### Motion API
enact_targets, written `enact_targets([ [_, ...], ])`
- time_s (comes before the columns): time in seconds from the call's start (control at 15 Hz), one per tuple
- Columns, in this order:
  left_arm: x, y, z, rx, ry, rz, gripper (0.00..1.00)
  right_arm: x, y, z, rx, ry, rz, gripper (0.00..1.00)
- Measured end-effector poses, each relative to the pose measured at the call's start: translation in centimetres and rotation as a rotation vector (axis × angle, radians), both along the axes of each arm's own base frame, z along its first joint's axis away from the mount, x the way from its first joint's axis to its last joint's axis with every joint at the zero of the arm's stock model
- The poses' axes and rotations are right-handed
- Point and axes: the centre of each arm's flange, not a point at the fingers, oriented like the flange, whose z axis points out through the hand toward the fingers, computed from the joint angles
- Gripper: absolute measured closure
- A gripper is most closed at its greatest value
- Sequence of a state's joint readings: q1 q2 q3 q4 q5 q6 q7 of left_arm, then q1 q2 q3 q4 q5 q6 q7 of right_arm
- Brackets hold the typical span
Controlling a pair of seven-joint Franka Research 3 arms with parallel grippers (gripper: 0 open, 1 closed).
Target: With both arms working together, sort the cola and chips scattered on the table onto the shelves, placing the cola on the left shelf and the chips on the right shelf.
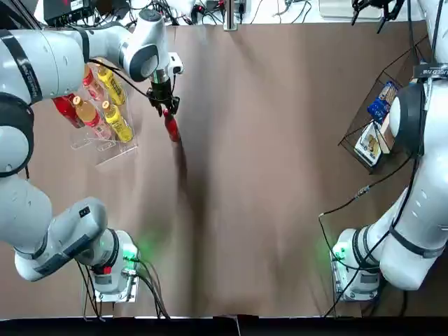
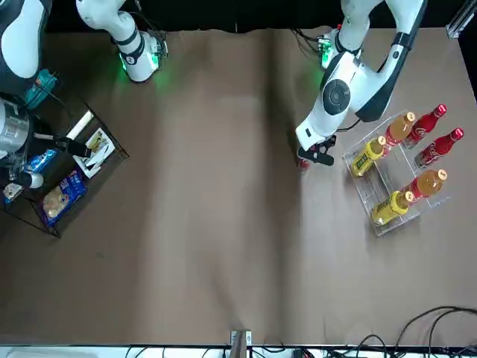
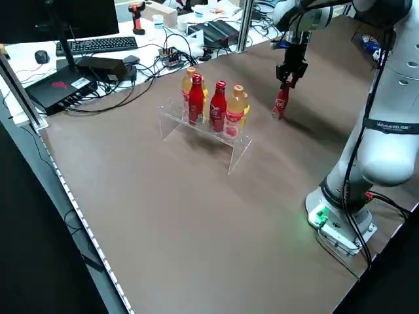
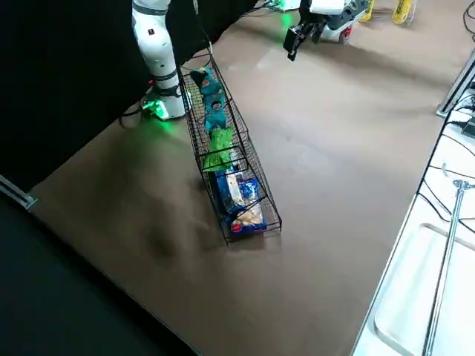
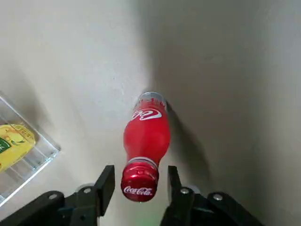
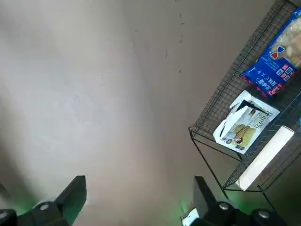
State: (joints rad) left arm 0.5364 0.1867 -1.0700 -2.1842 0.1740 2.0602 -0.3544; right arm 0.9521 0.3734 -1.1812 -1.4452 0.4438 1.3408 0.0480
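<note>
Red cola bottle (image 5: 146,136) at three o'clock from the clear stand (image 3: 203,127), between the left gripper's (image 5: 141,176) wide-set jaws; right gripper (image 6: 140,186), jaws wide, near the chips-holding black basket (image 4: 261,185) at two o'clock on the table (image 1: 245,175).

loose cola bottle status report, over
Left gripper open at cola bottle; right gripper open near wire rack; nothing seen between bottle and clear stand.

Left arm (image 1: 57,66): elbow bent, extended outward and forward. Left gripper (image 5: 140,174): directed downward above the worktop, jaws open. Right arm (image 1: 432,168): raised, right side; right gripper (image 6: 140,181) jaws open.
</note>
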Motion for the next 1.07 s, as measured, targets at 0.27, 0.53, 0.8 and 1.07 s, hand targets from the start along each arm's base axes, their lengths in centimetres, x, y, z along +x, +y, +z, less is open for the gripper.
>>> enact_targets([
  [0.27,0.0,0.0,0.0,0.0,0.0,0.002,0.52,0.6,-2.5,-1.8,0.064,0.007,0.114,0.0],
  [0.53,-0.1,0.0,-0.1,0.005,0.001,0.017,0.52,0.9,-3.8,-2.1,0.028,0.013,0.212,0.0],
  [0.8,-0.2,-0.1,-0.2,0.01,0.0,0.037,0.55,0.2,-2.5,0.7,0.031,-0.057,0.303,0.0],
  [1.07,-0.2,-0.2,-0.2,0.012,-0.002,0.051,0.69,-2.4,-1.5,3.7,0.047,-0.167,0.358,0.0],
])
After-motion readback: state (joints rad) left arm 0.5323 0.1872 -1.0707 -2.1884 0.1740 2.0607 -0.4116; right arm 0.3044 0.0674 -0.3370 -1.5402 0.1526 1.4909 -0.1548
